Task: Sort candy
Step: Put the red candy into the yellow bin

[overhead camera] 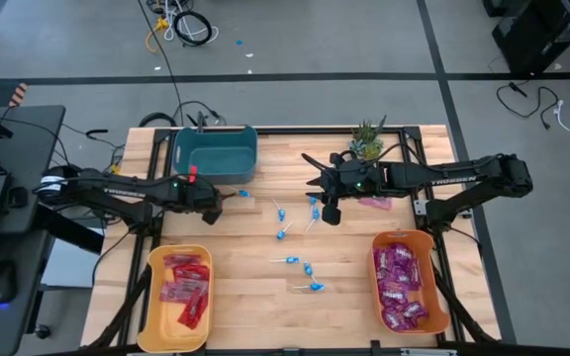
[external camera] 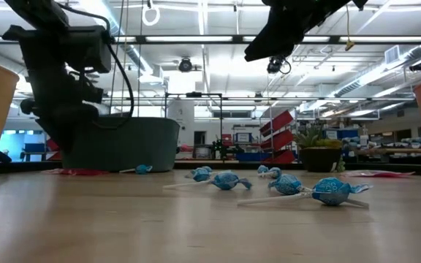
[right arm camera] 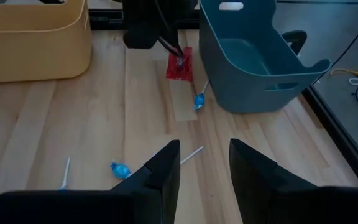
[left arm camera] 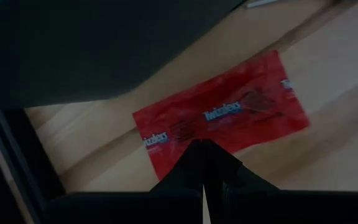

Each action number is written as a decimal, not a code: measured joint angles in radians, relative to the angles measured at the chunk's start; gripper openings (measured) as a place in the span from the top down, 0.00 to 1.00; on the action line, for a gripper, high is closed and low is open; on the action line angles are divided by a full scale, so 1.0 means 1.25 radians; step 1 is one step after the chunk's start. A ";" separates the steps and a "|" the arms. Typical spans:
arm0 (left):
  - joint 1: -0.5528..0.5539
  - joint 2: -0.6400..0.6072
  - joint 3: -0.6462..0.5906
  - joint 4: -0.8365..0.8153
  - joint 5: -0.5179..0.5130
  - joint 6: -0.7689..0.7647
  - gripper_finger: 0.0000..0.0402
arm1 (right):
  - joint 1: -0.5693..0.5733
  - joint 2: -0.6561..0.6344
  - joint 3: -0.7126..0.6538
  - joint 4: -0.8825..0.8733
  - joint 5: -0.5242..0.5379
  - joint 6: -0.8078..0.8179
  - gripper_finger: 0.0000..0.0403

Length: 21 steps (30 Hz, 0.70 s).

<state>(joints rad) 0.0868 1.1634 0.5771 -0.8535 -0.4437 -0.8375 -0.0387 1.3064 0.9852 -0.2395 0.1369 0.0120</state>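
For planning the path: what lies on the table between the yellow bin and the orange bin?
High view: blue lollipops between yellow bin and orange bin.

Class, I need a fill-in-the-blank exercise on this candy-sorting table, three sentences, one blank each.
1. The yellow bin holds ____ packets.
2. The left tool is shut above a red packet beside the ____ bin.
3. The blue lollipops lie on the ____, with the right tool open above them.

Missing words: red; teal; table
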 joint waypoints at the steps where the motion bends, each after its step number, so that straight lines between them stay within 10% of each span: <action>1: 0.000 0.008 0.000 0.001 -0.006 0.000 1.00 | 0.000 0.000 0.000 0.000 0.000 0.000 0.69; 21: -0.001 0.129 0.000 0.103 -0.007 0.035 1.00 | 0.000 0.000 0.000 0.000 0.000 0.000 0.69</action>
<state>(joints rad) 0.0860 1.3243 0.5774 -0.7251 -0.4530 -0.7944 -0.0387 1.3067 0.9852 -0.2394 0.1368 0.0120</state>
